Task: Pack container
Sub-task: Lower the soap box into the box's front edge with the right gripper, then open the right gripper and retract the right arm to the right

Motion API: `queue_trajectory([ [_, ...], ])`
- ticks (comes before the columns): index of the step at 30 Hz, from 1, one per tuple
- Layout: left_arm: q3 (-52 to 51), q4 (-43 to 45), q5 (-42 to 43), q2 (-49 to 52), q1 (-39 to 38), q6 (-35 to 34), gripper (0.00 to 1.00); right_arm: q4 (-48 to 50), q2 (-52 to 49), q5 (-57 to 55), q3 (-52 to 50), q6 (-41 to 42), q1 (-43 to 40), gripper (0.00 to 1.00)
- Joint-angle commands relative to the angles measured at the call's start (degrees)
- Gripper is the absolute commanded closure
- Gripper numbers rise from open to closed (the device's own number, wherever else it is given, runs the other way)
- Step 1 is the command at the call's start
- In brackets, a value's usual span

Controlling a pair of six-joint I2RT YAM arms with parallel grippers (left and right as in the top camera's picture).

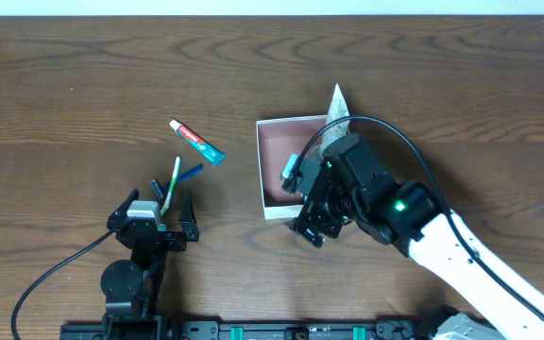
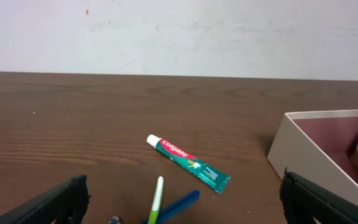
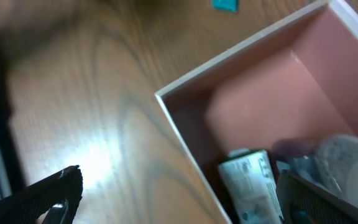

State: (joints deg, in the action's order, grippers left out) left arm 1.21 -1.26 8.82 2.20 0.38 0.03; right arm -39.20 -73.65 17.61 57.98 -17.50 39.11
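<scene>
The container (image 1: 274, 135) is a square white box with a pinkish-brown inside, right of the table's middle; it also shows in the left wrist view (image 2: 303, 143) and the right wrist view (image 3: 185, 118). Inside it lie a small white-labelled pack (image 3: 250, 183) and a clear plastic-wrapped item (image 3: 337, 158). My right gripper (image 3: 179, 199) is open and empty, straddling the container's near wall. A toothpaste tube (image 1: 196, 142), a green toothbrush (image 2: 157, 199) and a blue razor (image 2: 179, 204) lie on the table. My left gripper (image 2: 182, 211) is open and empty just short of the toothbrush and razor.
The end of a white printed tube sticks up over the container's far rim. The right arm (image 1: 442, 236) reaches in from the lower right with a black cable (image 1: 395, 132) looping over it. A white wall (image 2: 179, 31) stands beyond the table's far edge.
</scene>
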Motion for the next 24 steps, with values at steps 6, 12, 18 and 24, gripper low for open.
queue_trajectory([
  [6,-0.98,-1.95,0.87,-0.09,0.35,0.17,0.02,-5.07,10.88,-13.75,8.63,10.32,-0.68,0.01],
  [12,-0.98,-1.95,0.85,-0.09,0.35,0.17,0.02,-6.84,16.28,-32.50,8.83,25.49,-8.37,0.01],
  [18,-0.98,-1.95,0.85,-0.09,0.35,0.17,0.02,-9.73,16.50,-37.70,8.74,33.24,-21.99,0.01],
  [24,-0.98,-1.95,0.83,-0.09,0.35,0.17,0.02,-10.97,12.35,-35.43,8.66,37.22,-36.00,0.01],
])
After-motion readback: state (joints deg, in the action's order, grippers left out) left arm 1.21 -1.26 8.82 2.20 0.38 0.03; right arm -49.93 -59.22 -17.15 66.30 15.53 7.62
